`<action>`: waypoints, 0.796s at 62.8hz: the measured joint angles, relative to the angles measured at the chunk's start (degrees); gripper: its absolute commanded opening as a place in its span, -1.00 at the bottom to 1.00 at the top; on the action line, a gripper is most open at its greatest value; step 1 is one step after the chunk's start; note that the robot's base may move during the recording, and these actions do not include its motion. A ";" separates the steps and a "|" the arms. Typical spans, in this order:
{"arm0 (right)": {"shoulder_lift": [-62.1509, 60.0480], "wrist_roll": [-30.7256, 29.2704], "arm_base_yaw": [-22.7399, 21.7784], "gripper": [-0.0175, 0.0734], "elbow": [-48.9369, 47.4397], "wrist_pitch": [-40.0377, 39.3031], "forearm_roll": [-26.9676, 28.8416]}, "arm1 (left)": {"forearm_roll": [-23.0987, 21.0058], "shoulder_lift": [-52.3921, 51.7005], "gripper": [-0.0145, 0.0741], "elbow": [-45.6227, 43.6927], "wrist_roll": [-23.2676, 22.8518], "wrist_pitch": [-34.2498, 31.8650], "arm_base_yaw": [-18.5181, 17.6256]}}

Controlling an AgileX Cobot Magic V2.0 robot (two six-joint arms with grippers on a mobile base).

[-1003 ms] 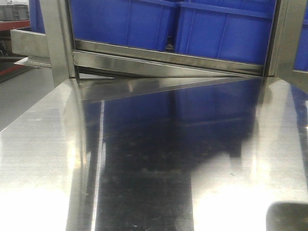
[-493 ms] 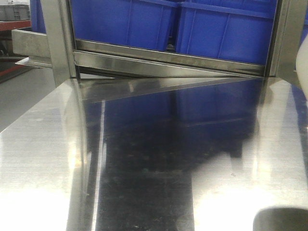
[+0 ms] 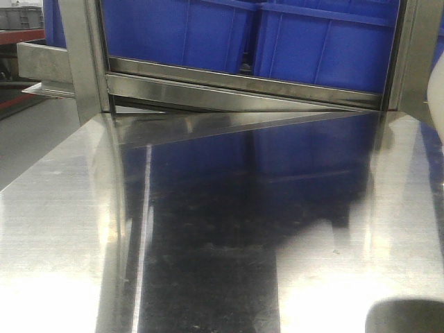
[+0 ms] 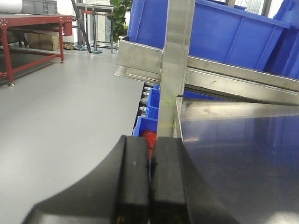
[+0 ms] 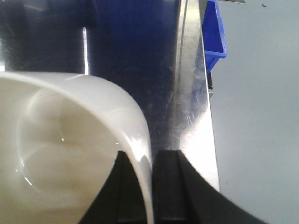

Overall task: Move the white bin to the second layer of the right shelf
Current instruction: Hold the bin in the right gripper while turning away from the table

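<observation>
Between the 2 black fingers of the right tool (image 5: 148, 163): 1 wall of the small glossy cream-white plastic bin (image 5: 60, 140), pinched at the rim, 1 finger inside the mouth and 1 outside. The bin mouth faces the wrist camera and the inside looks empty. The bin sits over the flat mirror-like stainless-steel table (image 5: 187, 112), near its right-hand edge. Cannot tell whether the base touches the table. The front view catches only a pale sliver of the bin at the far right of frame.

Left tool (image 4: 150, 154): fingers pressed together, nothing between them. It is off the table's left side beside a steel upright (image 4: 175, 65), well apart from the bin.

Ahead: steel rack level (image 3: 243, 87) with a flat front lip, carrying several large blue rectangular plastic crates (image 3: 319, 41). The right shelf second layer, with its roller tracks, cannot be made out in any view.

Judgement, step in hand: carry the bin toward the right shelf. A single-wall pinch on a smooth tapered tub is likely to swing or slip. To do it well:
- Grip firmly, travel slowly and hold the rim level.
- Clear uprights and the front lip before lowering.
- Seat the base flat across the rollers.
- Release only once the shelf bears the weight, since sloping rollers may let the bin run.
</observation>
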 measured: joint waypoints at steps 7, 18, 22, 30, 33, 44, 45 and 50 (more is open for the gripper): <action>0.00 0.04 0.00 -0.49 0.00 0.00 0.00 | 0.00 0.00 -0.48 0.00 0.00 0.00 0.00; 0.00 0.04 0.09 -0.49 0.00 0.00 0.07 | 0.00 0.00 -0.48 0.00 0.00 0.00 0.00; 0.00 0.04 0.09 -0.49 0.00 0.00 0.07 | 0.00 0.00 -0.48 0.00 0.00 0.00 0.00; 0.00 0.04 0.09 -0.49 0.00 0.00 0.21 | 0.00 0.00 -0.48 0.00 0.00 0.00 0.00; 0.00 0.04 0.12 -0.49 0.00 0.00 0.21 | 0.00 0.00 -0.48 0.00 0.00 0.00 0.00; 0.00 0.13 0.12 -0.49 0.00 0.00 0.21 | 0.00 0.00 -0.48 0.00 0.00 0.00 0.00; 0.00 0.13 0.12 -0.49 0.00 0.00 0.21 | 0.00 0.00 -0.48 0.00 0.00 0.00 0.00; 0.00 0.13 0.12 -0.49 0.00 0.00 0.21 | 0.00 0.00 -0.48 0.00 0.00 0.00 0.00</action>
